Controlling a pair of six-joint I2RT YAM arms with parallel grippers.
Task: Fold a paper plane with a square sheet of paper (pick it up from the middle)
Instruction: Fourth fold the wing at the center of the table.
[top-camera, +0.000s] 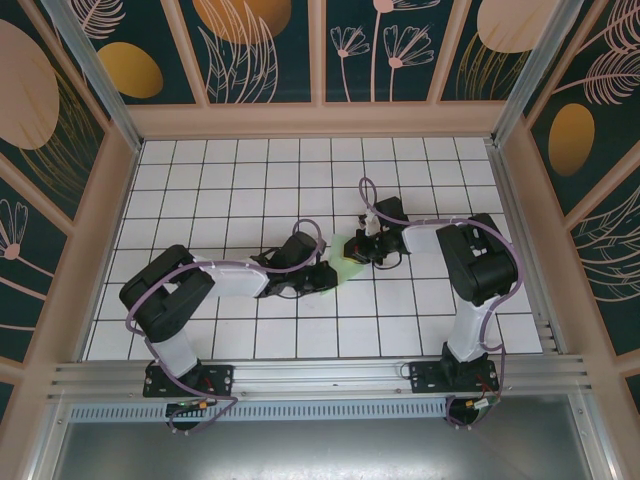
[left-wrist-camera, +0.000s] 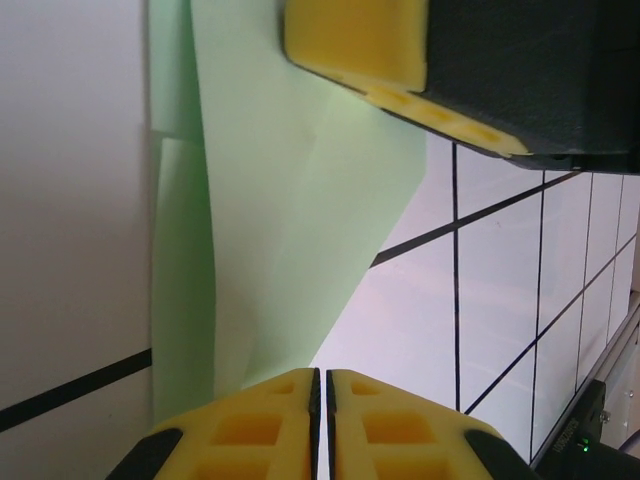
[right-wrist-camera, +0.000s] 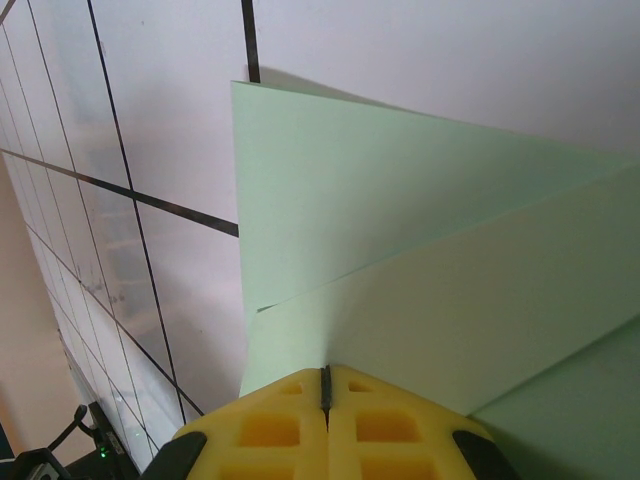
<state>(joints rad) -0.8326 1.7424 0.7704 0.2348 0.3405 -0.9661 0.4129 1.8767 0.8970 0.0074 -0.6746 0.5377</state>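
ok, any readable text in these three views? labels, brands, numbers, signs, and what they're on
No readable text in any view.
paper: plain green, no print.
table: black grid lines only, no numbers.
wall panels: leaf and flower drawings, no letters.
arm bases: any marking is too small to tell.

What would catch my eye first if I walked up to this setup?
The black-and-white left arm and right arm reach toward each other over the middle of a white gridded table. Between them lies a creased mint-green paper. The left pincer and right pincer are each shut on it, yellow pads pressed together. Dark teal walls with plant drawings surround the table.
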